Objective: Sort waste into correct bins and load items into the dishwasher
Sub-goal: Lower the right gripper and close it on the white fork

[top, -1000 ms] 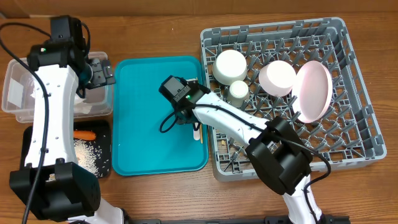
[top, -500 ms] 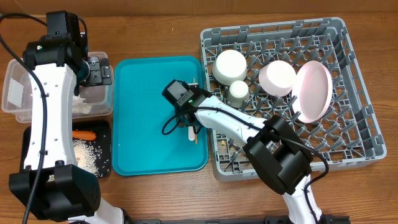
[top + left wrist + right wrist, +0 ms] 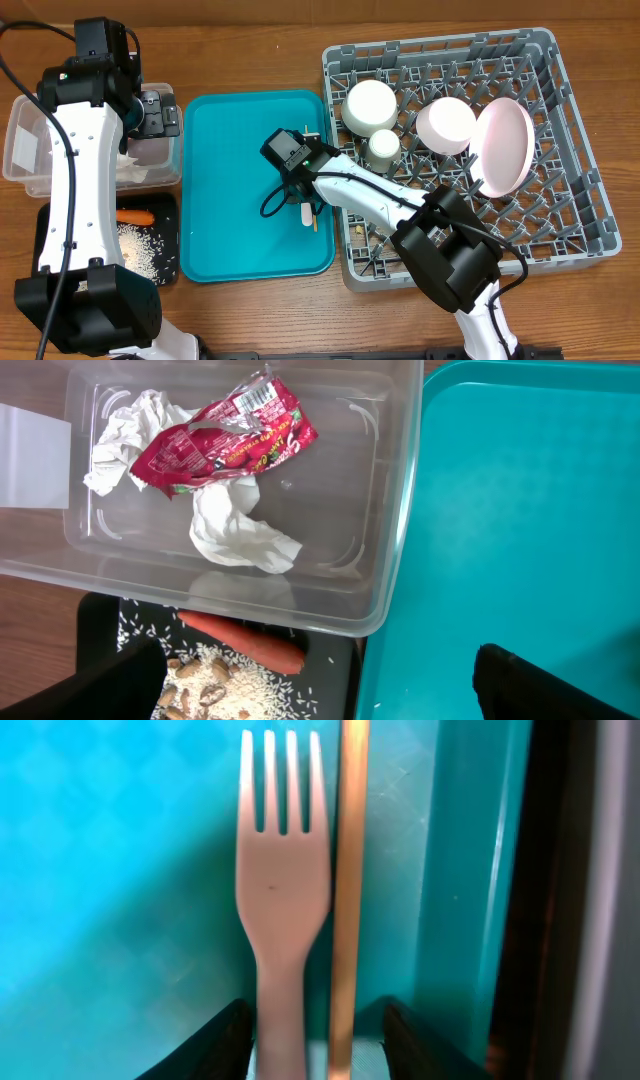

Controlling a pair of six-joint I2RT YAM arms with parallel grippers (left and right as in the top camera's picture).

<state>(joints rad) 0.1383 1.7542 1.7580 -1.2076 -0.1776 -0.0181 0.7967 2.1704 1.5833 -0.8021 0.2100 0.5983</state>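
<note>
Now right jaws apart, straddling fork [image 3: 283, 910] and chopstick [image 3: 351, 870].
Both parallel, long axes up-frame; left jaws wide apart, farther off.

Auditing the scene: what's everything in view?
Dish rack: 1, grey, right.
Bowls: 2, white, in rack.
Cup: 1, white, in rack.
Plate: 1, pink, in rack.
Teal tray: 1, teal, centre.
Fork: 1, white, teal tray.
Chopstick: 1, wooden, beside fork.
Tub: 1, clear, left.
Napkins: 2, white, in tub.
Wrapper: 1, red, in tub.
Black tray: 1, black, front-left.
Carrot: 1, orange, black tray.
Rice: pile, white, black tray.
Left gripper: open, above tub.
Right gripper: open, straddling fork, chopstick.
</note>
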